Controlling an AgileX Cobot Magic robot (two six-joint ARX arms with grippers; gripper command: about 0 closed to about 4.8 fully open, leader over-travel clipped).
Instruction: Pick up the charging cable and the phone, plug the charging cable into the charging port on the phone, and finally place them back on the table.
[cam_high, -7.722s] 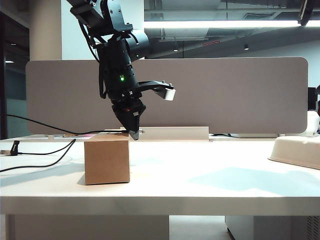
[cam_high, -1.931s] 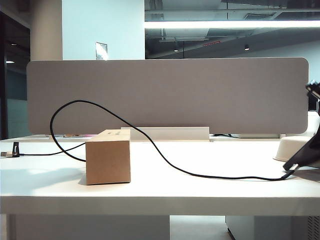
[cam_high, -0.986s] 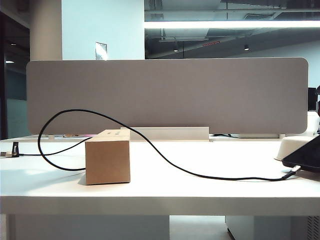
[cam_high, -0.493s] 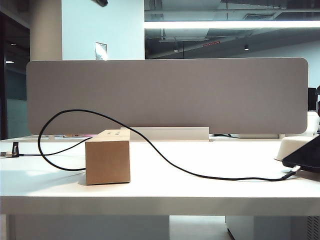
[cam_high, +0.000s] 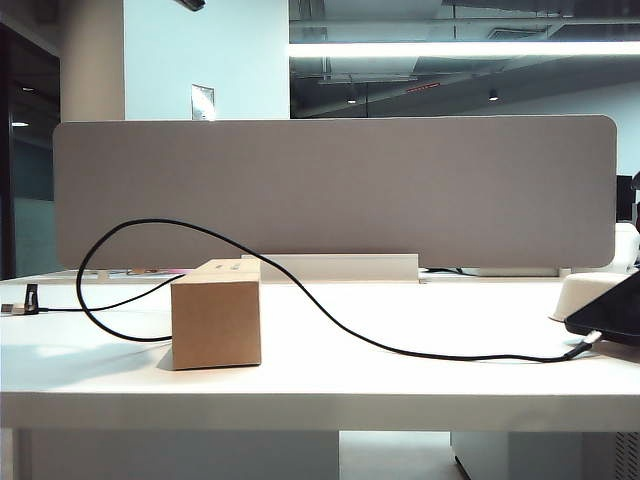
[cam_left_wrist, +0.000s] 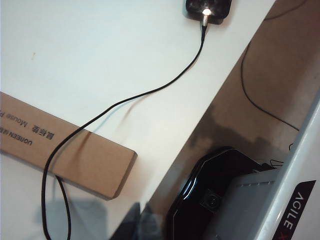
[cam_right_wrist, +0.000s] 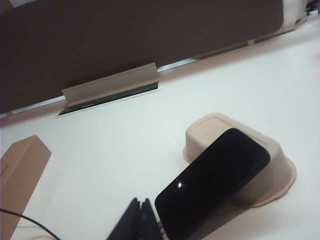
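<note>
While both arms hang clear of the exterior view, we read the scene from its left edge: the charging cable (cam_high: 330, 318) comes in along the counter (cam_high: 320, 395), loops up in a tall arc, passes over the cardboard box (cam_high: 216, 314), then drops and trails low across the white surface toward the right. At the far right the cable's plug sits in the charging port (cam_high: 590, 340) of the phone (cam_high: 610, 318), which lies tilted, its far end propped on the upturned white tray (cam_high: 592, 297) and its plugged end down near the counter. Behind everything stands the grey divider panel (cam_high: 335, 192). From the left wrist view we see the left gripper (cam_left_wrist: 141, 220) high above the counter edge near the box, its fingers pressed together and holding nothing. From the right wrist view the right gripper (cam_right_wrist: 141, 216) hovers high above the counter, well away from the phone, fingers likewise pressed together, empty.
</note>
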